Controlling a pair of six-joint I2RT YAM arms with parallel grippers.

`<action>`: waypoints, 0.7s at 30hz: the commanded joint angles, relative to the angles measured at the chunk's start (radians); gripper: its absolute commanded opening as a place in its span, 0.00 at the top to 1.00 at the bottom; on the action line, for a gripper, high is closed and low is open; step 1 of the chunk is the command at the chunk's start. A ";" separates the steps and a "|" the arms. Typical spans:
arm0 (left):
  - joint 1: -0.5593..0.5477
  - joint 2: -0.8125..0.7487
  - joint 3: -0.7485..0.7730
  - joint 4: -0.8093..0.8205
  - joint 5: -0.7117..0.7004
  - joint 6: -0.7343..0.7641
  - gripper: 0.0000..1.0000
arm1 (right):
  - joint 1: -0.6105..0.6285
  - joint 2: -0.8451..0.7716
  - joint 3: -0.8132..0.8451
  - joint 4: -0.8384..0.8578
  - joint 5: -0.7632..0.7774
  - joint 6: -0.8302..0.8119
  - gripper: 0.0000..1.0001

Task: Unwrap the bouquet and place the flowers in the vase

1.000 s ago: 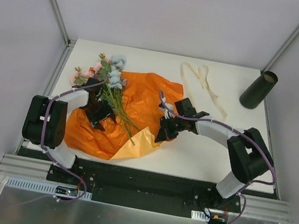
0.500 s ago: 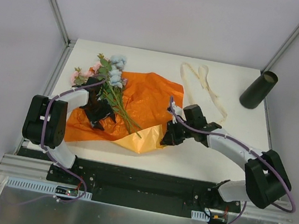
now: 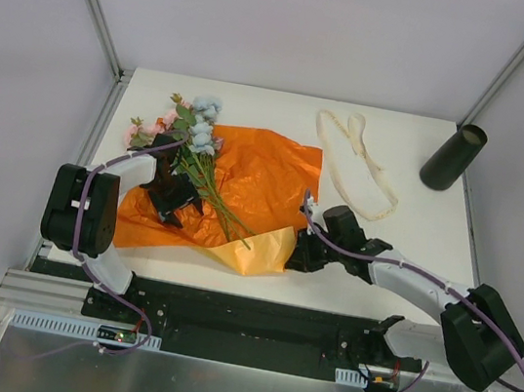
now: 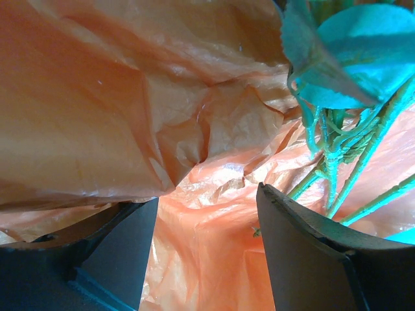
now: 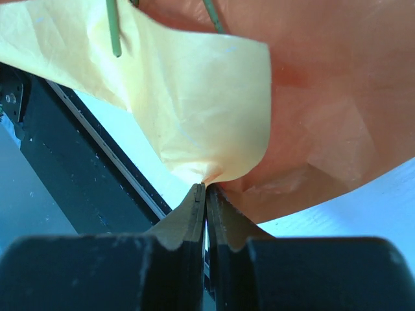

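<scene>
Right pincer (image 5: 206, 188) is clamped on the near corner of the orange paper (image 3: 256, 171); left pincer (image 4: 207, 201) gapes over it, beside the flowers (image 3: 198, 127) lying on its left half. I would draw the corner low and slow, so the stems stay put.

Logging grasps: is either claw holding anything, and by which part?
The right claw pinches the orange paper at its folded-over near edge. The left claw is open, gripping nothing.

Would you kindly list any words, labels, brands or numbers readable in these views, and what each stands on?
None can be read.
The orange paper, ribbon and vase carry no print.
The small circuit boards near the bottom edge are too small to read.
</scene>
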 commanded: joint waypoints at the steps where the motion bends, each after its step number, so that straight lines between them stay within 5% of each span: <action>1: -0.005 0.021 0.021 0.030 -0.073 0.030 0.34 | 0.056 -0.072 -0.040 0.098 0.108 0.084 0.91; 5: -0.005 0.010 0.024 0.030 -0.074 0.029 0.34 | 0.093 -0.120 -0.091 0.121 0.207 0.098 0.90; 13: -0.007 -0.013 0.023 0.030 -0.051 0.035 0.34 | 0.092 -0.224 0.019 0.069 0.237 0.120 0.52; 21: -0.010 -0.024 0.013 0.031 -0.030 0.032 0.33 | 0.009 -0.031 0.275 -0.066 0.096 0.042 0.32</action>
